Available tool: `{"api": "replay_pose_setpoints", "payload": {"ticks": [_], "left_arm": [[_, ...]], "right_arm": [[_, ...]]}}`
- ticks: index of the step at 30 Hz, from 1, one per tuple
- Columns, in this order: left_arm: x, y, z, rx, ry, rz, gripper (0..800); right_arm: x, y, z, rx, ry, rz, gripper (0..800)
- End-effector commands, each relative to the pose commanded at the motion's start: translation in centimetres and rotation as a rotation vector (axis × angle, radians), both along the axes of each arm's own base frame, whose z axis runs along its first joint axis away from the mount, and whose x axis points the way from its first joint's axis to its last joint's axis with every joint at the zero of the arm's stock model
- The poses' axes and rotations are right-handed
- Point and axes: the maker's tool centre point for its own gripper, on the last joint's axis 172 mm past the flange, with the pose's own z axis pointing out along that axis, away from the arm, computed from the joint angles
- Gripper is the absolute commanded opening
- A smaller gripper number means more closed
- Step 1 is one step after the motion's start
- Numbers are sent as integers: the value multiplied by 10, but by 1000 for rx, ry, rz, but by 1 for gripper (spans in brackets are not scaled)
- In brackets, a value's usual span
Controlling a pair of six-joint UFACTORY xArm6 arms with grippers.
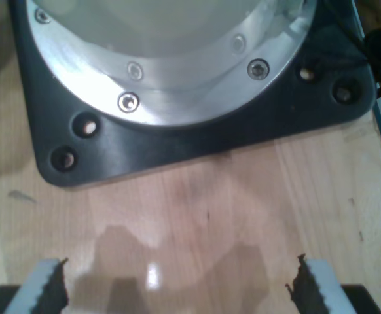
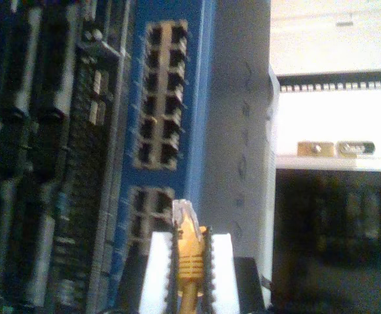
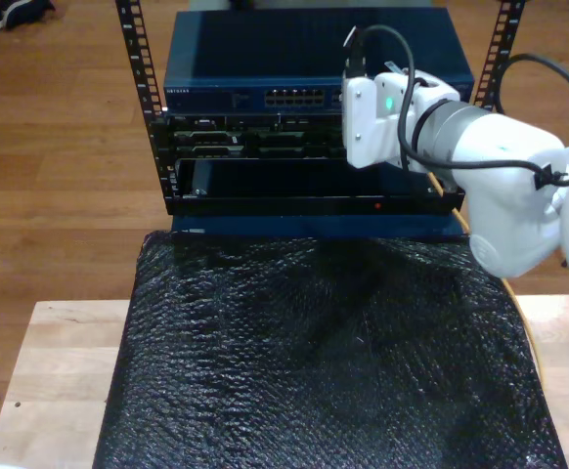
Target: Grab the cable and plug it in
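My wooden table (image 1: 243, 216) looks smooth and glossy beside a brushed metal ring (image 1: 197, 91). The black mat (image 3: 324, 362) is crinkled and shiny; the cable (image 2: 189, 261) has ribbed yellow plastic.

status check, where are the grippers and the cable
My second gripper shut on the cable, plug facing the blue switch ports. My first gripper open over bare wood. Nothing in the way.

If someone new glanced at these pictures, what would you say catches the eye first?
Probably the yellow cable with its clear plug, clamped in my second gripper close before the blue switch's ports. In the exterior view, a white arm reaches the rack from that view's right, above a black mat.
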Motion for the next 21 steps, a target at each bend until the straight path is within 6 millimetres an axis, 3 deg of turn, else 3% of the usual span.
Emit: {"api": "replay_pose_setpoints", "payload": {"ticks": [3,6,18,21], "left_arm": [[0,0,0,0,0,0,800],[0,0,0,0,0,0,800],[0,0,0,0,0,0,800],[0,0,0,0,0,0,800]], "right_arm": [[16,0,-16,5,12,-7,0],[21,3,-2,36,-34,-1,0],[29,-7,-17,41,-47,-48,0],[27,-4,-9,56,-131,-23,0]]}}
